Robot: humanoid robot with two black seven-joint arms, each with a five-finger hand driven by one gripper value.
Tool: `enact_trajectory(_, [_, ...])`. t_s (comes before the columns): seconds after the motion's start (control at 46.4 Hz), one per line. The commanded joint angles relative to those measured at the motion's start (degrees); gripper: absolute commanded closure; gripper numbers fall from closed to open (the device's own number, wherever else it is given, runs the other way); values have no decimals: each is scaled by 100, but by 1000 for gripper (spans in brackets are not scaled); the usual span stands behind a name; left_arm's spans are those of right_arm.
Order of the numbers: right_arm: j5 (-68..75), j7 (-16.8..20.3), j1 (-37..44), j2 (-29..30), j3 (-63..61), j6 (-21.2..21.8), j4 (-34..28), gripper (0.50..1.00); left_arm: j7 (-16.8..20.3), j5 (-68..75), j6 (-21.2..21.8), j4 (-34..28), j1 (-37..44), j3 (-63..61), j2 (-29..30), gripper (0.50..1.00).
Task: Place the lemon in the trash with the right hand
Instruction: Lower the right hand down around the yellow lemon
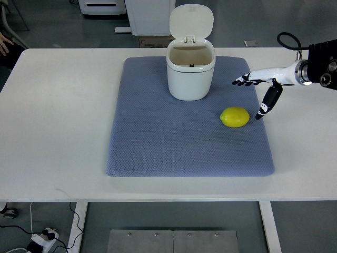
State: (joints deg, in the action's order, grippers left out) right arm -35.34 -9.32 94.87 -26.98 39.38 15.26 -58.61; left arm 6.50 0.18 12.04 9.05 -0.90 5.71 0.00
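A yellow lemon (235, 117) lies on the blue-grey mat (158, 137), right of centre. Behind it and to the left stands a small white trash bin (190, 74) with its lid flipped up and its mouth open. My right hand (254, 95) reaches in from the right edge, hovering just right of and slightly behind the lemon. Its fingers (243, 80) are spread and point left, and the thumb hangs down toward the mat close to the lemon's right side. It holds nothing. The left arm is out of view.
The mat lies on a white table (52, 116). A person's hand (5, 42) shows at the far left edge, behind the table. Cabinets and a box stand beyond the back edge.
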Motion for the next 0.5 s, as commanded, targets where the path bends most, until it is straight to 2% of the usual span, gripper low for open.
enact_trajectory(0.0, [27, 35, 40, 26, 0, 83, -18, 500, 0, 0, 0, 0, 2, 0, 0, 500])
enact_trajectory(0.474, [194, 158, 111, 386, -26, 92, -106, 500, 0, 0, 0, 0, 2, 0, 0, 500])
